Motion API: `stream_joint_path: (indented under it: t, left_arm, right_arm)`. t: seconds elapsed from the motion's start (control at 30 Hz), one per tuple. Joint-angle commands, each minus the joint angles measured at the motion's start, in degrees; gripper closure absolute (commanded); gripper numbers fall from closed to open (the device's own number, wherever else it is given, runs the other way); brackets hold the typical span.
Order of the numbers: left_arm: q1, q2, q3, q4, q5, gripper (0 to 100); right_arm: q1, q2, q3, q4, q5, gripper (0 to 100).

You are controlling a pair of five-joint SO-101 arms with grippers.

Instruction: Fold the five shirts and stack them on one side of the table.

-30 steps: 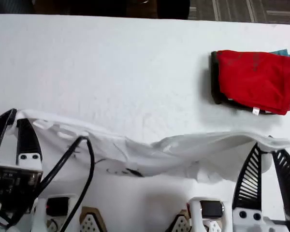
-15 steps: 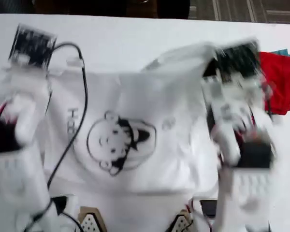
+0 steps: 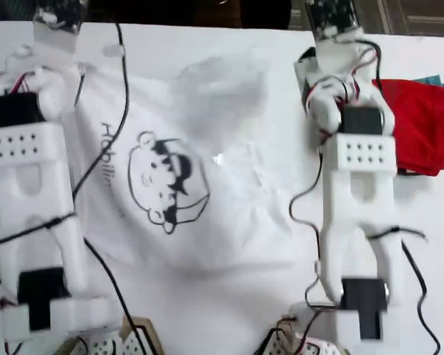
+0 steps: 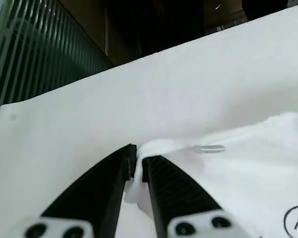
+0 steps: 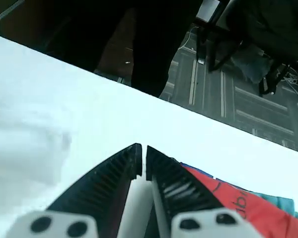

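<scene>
White shirt (image 3: 229, 214) cloth is pinched in the nearly closed left claw (image 4: 138, 159) near the table's (image 3: 170, 41) far edge. The right claw (image 5: 143, 159) is almost closed too, beside the red-topped folded stack (image 3: 418, 126), though its hold on cloth cannot be confirmed. Within the last second the shirt has been swung out from the near edge and spread print-up, so folding is judged ready to begin.

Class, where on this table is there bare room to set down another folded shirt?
Free: the near strip between the white shirt and the arm bases; the near corner beside the right arm, short of the folded stack. Crowded: middle and far right.
</scene>
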Motion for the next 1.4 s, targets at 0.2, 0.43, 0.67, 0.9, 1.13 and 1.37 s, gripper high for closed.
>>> stream_joint_path:
  t: [0.2,0.43,0.67,0.9,1.13,1.37]
  left_arm:
    - [-0.88,16.26,-8.75,4.92,0.18,97]
    - [-2.81,22.95,-8.75,4.92,0.18,97]
    - [-3.16,24.79,-8.40,7.82,0.18,97]
    - [-3.16,24.70,-8.57,14.42,0.09,97]
    - [-3.16,24.70,-8.40,20.57,0.09,97]
    - [-3.16,24.62,-8.31,29.63,0.09,97]
  right_arm:
    - [-4.79,11.74,-9.05,9.36,0.26,98.0]
    - [-12.70,25.98,-16.88,8.66,-4.31,84.6]
    - [-18.68,48.13,-42.55,15.78,-4.75,70.9]
    - [-22.20,66.95,-63.91,19.65,-4.75,70.9]
    - [-22.37,78.55,-73.93,21.32,-4.75,71.0]
    - [-22.37,79.52,-76.92,25.63,-4.31,95.7]
